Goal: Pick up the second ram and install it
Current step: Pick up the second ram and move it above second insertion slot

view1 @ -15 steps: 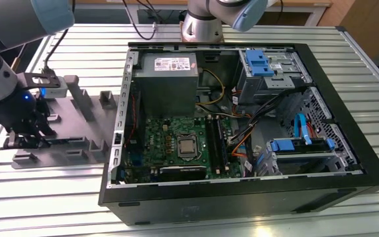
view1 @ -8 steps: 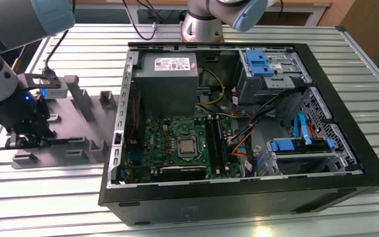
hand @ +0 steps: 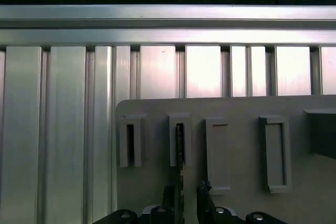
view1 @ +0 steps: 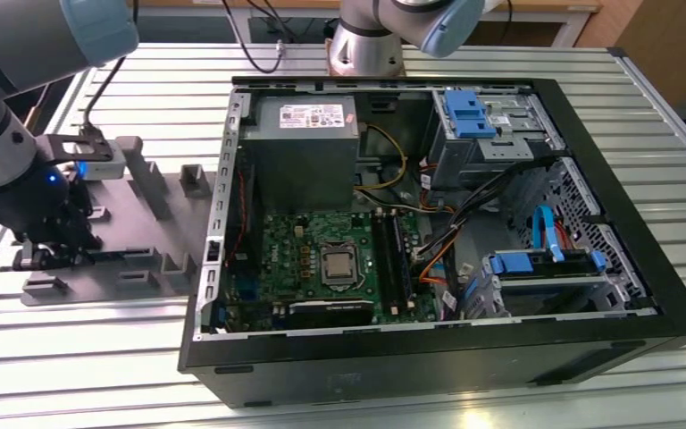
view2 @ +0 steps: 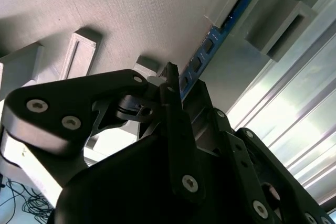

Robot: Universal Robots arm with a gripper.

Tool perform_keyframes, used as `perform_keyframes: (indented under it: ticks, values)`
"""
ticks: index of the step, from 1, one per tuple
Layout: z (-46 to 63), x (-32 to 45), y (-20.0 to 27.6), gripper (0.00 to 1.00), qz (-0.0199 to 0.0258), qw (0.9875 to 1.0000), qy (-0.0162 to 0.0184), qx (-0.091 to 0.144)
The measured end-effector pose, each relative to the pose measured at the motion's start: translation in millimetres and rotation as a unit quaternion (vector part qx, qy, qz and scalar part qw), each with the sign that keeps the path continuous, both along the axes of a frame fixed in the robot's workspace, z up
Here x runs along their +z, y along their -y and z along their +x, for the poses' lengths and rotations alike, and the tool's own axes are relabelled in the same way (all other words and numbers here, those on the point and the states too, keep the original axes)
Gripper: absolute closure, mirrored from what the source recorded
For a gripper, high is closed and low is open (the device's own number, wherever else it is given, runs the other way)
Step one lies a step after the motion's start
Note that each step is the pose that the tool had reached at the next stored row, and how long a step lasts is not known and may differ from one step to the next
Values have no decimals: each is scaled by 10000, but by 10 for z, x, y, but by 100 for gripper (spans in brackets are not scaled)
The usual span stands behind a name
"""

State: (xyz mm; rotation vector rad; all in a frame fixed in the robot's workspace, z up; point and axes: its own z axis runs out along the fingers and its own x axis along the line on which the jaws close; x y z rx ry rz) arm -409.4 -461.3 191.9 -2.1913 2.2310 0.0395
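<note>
Our gripper (view1: 47,259), at nine o'clock from the case (view1: 439,362), sits slightly open around the second ram (hand: 181,148); crooked squeezing could bend it.

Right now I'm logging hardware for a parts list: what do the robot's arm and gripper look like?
The arm is made of thick grey rounded tubes with light blue joint caps. A pale camera box sits at its wrist, fed by a black cable, beside a small blue light. The gripper is black, built from flat linked bars with silver screw heads.
</note>
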Motion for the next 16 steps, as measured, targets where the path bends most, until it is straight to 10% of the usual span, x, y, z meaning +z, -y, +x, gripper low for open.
perform_keyframes:
  ticks: [16]
  values:
    - [23,-41,-2,70,4,10000,-1,0]
